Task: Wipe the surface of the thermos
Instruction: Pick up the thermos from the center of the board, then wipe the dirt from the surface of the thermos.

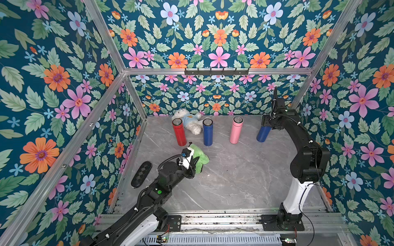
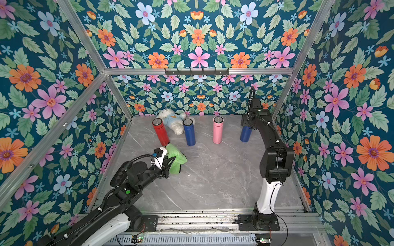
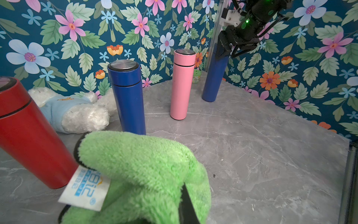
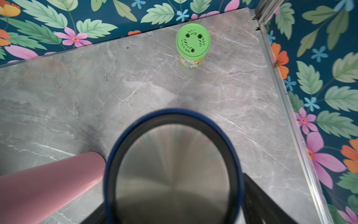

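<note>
Read the surface (image 1: 234, 176) as a dial in a top view, with 12 at the back wall. 4 thermoses stand in a row across the back, from 11 to 1.

The task's thing, the right blue thermos (image 1: 262, 134), is the last of them at 1, near the back right corner, and its base looks to rest on the surface. The right tool (image 1: 266, 126) comes down over its top, 1 finger on each side, clamped on it. In the right wrist view the steel top fills the gap between the 2 black fingers.

The pink thermos (image 1: 236, 130) stands next, near 12 and apart from the held one. Then come the middle blue thermos (image 1: 207, 133) and the red thermos (image 1: 179, 133) at 11. A white plush toy (image 1: 189, 121) in a pale blue shirt lies behind and between those 2. A small jar (image 4: 192, 46) with a green lid stands in the back corner beyond the held thermos.

The left tool (image 1: 195, 163) sits near 9, pinched together on a fluffy green cloth (image 1: 202, 156) that bunches over its fingers. A white label (image 3: 85, 190) hangs from the cloth. The cloth is just in front of the red thermos's base and well apart from the right blue thermos. A black oval pad (image 1: 141, 173) with a checker pattern lies at 9 by the left wall.
</note>
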Controlling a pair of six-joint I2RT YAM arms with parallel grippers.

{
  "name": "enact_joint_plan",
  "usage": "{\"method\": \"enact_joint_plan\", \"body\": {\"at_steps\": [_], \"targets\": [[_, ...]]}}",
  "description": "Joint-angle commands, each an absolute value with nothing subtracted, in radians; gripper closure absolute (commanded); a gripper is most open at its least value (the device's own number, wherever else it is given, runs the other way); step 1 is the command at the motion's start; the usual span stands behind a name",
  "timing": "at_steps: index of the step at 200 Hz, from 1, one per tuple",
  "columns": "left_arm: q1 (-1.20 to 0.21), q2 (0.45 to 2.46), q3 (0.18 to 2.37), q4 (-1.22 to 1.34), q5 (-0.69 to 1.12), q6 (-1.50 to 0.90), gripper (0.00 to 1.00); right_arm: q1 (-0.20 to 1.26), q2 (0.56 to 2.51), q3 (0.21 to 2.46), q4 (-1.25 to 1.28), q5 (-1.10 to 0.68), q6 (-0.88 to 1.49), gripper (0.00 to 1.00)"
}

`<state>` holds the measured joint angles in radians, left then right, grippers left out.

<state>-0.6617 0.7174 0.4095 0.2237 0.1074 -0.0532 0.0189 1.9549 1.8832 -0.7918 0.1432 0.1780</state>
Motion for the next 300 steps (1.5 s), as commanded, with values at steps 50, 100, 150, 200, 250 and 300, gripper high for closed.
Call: {"method": "enact_joint_plan", "body": {"at_steps": [50, 100, 150, 200, 250, 300], "targets": [[-0.661, 0.727, 0.431, 0.228, 0.107, -0.040, 1.00, 0.012, 2.025, 1.938, -0.783, 0.075, 0.149, 0.36], [-0.660, 0.710, 0.434, 0.215, 0.104, -0.040, 1.00, 0.012, 1.992, 1.906, -0.806, 0.045, 0.128, 0.94], [-0.660, 0.686, 0.450, 0.186, 0.104, -0.077, 1.00, 0.016, 1.857, 1.829, -0.830, -0.004, 0.064, 1.00], [-0.660, 0.709, 0.512, 0.104, 0.133, -0.144, 1.00, 0.155, 1.602, 1.664, -0.837, -0.011, -0.026, 1.00], [-0.661, 0.721, 0.586, 0.046, 0.194, -0.206, 1.00, 0.397, 1.441, 1.542, -0.896, -0.080, -0.053, 1.00], [-0.661, 0.777, 0.676, -0.004, 0.355, -0.259, 1.00, 0.672, 1.408, 1.433, -0.821, -0.029, -0.090, 1.00]]}}
